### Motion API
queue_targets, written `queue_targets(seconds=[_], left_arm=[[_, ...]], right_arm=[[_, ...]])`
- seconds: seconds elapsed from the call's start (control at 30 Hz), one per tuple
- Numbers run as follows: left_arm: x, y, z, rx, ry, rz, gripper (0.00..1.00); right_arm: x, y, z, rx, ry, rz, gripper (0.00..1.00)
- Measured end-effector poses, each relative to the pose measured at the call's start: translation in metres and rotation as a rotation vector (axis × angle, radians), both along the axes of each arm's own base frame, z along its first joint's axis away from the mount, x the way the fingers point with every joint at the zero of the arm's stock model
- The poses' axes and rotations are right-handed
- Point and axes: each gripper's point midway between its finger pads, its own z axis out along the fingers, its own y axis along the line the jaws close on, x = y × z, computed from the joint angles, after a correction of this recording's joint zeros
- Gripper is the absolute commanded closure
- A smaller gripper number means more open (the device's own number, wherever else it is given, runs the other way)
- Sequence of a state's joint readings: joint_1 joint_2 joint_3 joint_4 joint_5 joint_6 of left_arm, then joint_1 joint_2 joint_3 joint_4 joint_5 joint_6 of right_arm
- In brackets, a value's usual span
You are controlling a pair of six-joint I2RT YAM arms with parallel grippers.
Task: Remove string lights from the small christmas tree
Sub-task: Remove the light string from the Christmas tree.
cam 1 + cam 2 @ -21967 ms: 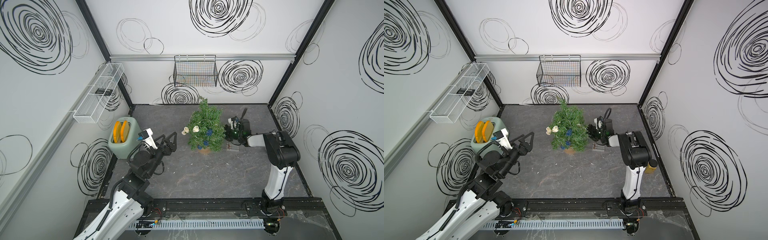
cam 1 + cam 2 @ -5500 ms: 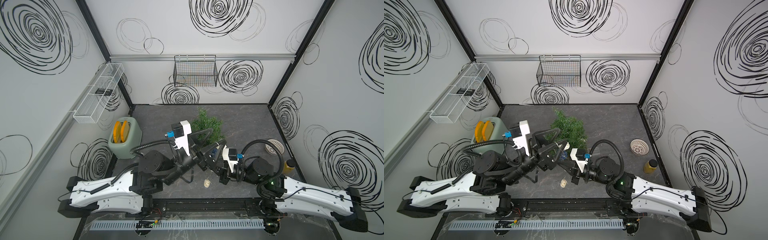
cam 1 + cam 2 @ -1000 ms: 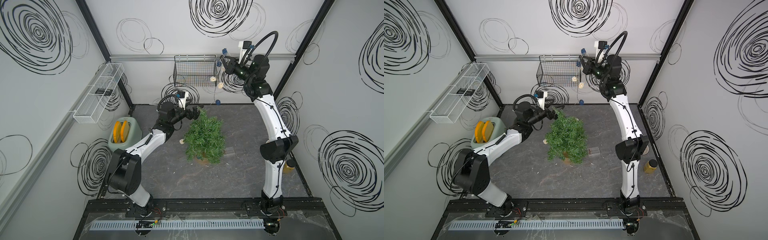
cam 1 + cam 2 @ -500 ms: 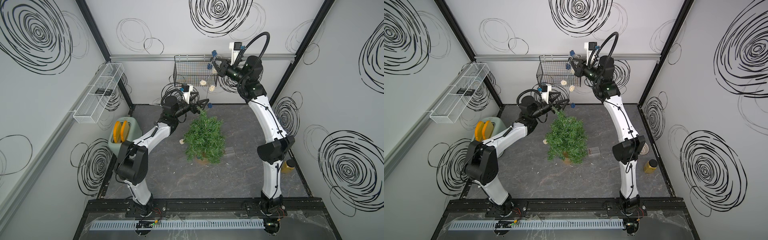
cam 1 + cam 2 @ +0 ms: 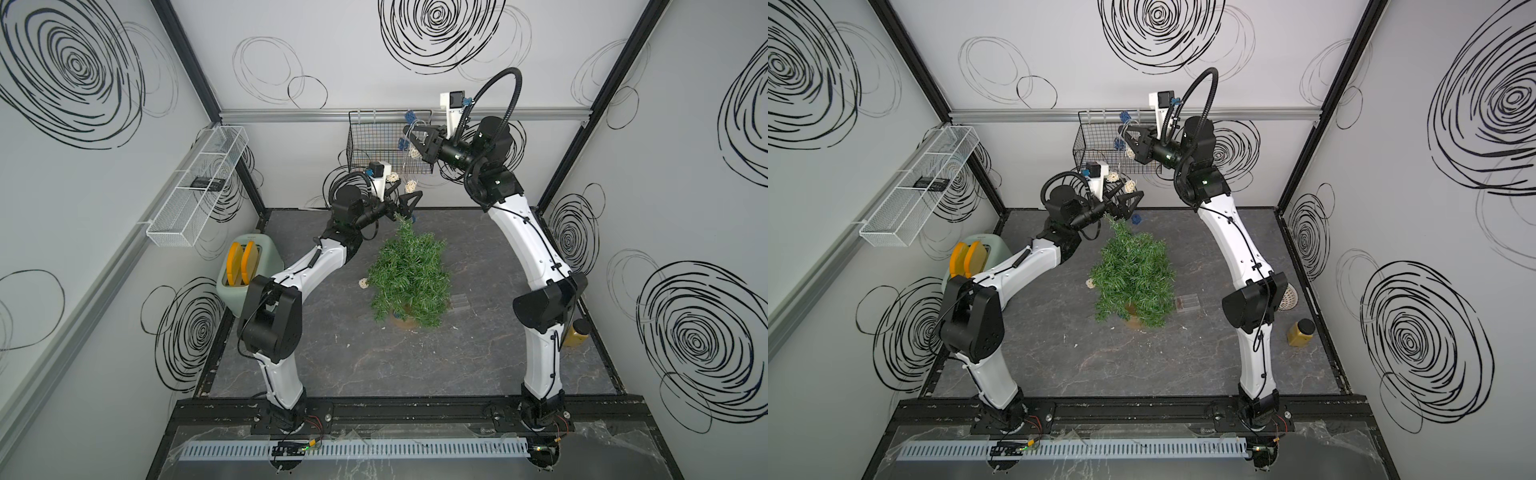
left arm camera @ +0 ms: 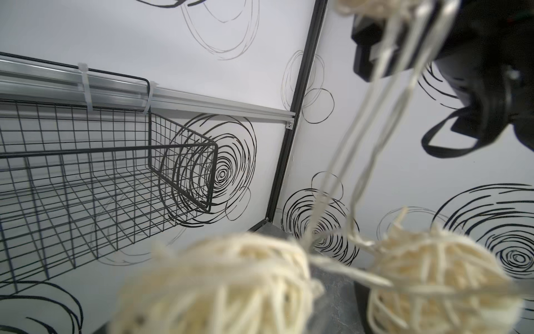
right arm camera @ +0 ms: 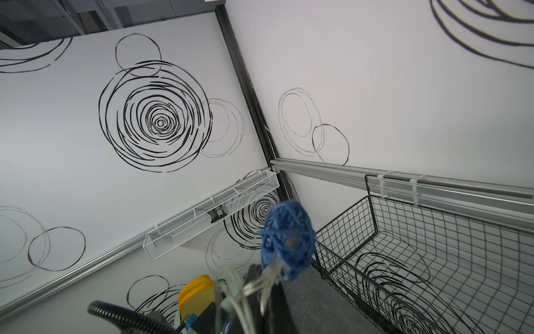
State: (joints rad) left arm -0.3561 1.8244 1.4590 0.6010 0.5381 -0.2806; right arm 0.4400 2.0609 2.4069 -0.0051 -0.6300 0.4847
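A booth with white walls covered in black scribbled spirals, over a dark grey marbled floor (image 5: 415, 374). On the left wall hangs a white mesh shelf (image 5: 195, 187). Below it, at the floor's left edge, stands a sage-green toaster (image 5: 270, 257) with two orange slices in its slots.

The left arm reaches toward the back. The left gripper (image 5: 409, 204) has its jaws spread wide, just beside the pointed top of the small christmas tree (image 5: 409, 278). The tree stands upright on its tan base, mid-floor.

The string lights (image 5: 410, 187), cream and blue woven balls on pale wire, hang in the air above the tree. They run from beside the left gripper up to the right gripper (image 5: 413, 139). Its jaws are closed on a bundle of the wire, high in front of a black wire basket (image 5: 370, 145) on the back wall. One cream ball (image 5: 364, 283) sits at the tree's lower left edge.

Right of the tree lies a small clear block (image 5: 458, 300). Near the right wall stands a yellow jar (image 5: 575, 334).

A white perforated bowl (image 5: 1287, 297) is half hidden behind the right arm. It is unclear whether the low cream ball rests on the floor or hangs from a branch, and whether any wire touches the left gripper's fingers. The bottom of the left wrist view is filled with blurred cream balls, and in the right wrist view a blue ball (image 7: 286, 243) blocks the fingers.
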Motion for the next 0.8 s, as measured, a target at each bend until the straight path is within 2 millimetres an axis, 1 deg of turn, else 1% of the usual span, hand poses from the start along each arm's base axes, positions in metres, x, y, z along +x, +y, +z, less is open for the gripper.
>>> queue_targets(seconds=[0.1,0.2,0.33,0.43,0.57,0.67,0.8], left_arm=[[0.007,0.012,0.001,-0.001,0.003,0.030,0.08],[0.015,0.024,-0.001,0.002,0.013,0.062,0.09],[0.022,0.035,-0.004,0.015,0.034,0.095,0.10],[0.026,0.041,-0.004,0.018,0.038,0.113,0.15],[0.029,0.048,-0.006,0.019,0.048,0.130,0.23],[0.035,0.059,-0.003,0.015,0.047,0.156,0.28],[0.043,0.076,0.006,0.011,0.039,0.202,0.37]], right_arm=[[-0.011,-0.001,0.002,-0.008,-0.001,0.009,1.00],[-0.025,-0.006,0.013,-0.004,-0.027,0.016,1.00],[-0.043,-0.012,0.032,0.012,-0.070,0.025,1.00],[-0.054,-0.016,0.040,0.020,-0.089,0.028,1.00],[-0.063,-0.020,0.036,0.016,-0.086,0.035,1.00],[-0.065,-0.020,0.026,0.007,-0.069,0.039,1.00],[-0.068,-0.020,0.009,-0.009,-0.039,0.044,1.00]])
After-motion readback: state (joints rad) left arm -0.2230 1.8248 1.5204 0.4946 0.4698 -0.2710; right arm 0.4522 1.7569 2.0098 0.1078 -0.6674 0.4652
